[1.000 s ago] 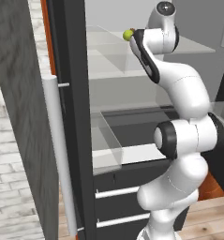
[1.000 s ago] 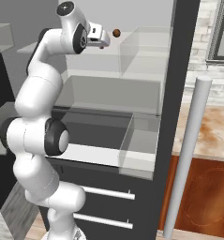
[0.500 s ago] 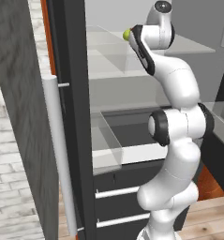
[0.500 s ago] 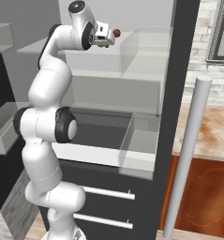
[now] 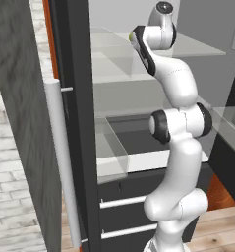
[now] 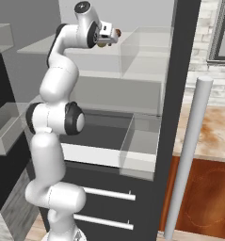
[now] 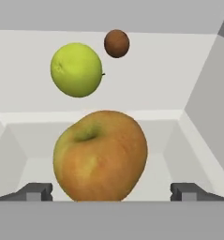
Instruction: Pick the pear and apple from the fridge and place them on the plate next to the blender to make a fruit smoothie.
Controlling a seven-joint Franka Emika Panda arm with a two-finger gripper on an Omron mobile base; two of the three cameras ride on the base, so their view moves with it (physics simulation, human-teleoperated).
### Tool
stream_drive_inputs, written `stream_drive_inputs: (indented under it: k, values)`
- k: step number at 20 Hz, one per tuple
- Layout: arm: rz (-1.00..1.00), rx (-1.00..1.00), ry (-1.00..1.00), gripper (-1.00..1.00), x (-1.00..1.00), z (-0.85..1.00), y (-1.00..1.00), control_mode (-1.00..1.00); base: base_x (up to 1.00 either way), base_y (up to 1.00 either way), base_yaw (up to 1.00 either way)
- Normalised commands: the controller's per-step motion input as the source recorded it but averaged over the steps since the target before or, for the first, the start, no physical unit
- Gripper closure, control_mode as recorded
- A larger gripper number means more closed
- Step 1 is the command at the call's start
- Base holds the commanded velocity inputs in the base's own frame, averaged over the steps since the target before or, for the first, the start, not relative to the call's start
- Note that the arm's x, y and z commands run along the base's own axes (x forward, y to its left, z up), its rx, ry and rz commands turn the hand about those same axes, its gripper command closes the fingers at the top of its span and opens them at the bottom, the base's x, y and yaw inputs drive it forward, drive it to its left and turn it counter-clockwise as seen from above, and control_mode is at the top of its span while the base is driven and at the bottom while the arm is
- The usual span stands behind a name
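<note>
The fridge (image 6: 176, 94) stands open, and my arm reaches onto its top glass shelf. In the hand view a large red-yellow apple (image 7: 100, 157) lies close ahead between my gripper's (image 7: 111, 192) two wide-apart fingertips (image 7: 36, 192), untouched by either. Behind it to the left rests a round yellow-green fruit, the pear (image 7: 76, 69) seen end-on. A small brown fruit (image 7: 116, 43) sits further back. From the right base view the gripper (image 6: 107, 38) is at the shelf beside the brown fruit (image 6: 117, 32). The pear (image 5: 132, 36) peeks out beside the wrist. The plate and blender are out of view.
The fridge door (image 5: 20, 108) with its long silver handle (image 5: 62, 157) stands open on the left. A second handle (image 6: 187, 155) rises on the right. Clear bins (image 6: 142, 146) and black drawers (image 5: 124, 202) lie below the shelf. Pale walls (image 7: 202, 103) close in around the fruit.
The arm has stretched up and deeper onto the top shelf, bringing the hand closer to the fruit. The jaws have stayed wide open.
</note>
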Motion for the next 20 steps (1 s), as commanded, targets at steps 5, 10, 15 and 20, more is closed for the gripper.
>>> stream_drive_inputs:
  k: [5,10,15,20]
  values:
    - [0.0,0.0,0.0,-1.0,0.49,-0.04,0.0,-1.0,0.0,0.0,0.0]
    - [0.01,0.0,0.0,1.0,0.14,-0.34,0.0,-1.0,0.0,0.0,0.0]
    - [0.01,0.01,-0.03,1.0,-0.03,-0.25,-0.04,-1.0,0.0,0.0,0.0]
    - [0.0,0.0,-0.09,1.0,-0.09,-0.04,0.0,-1.0,0.0,0.0,0.0]
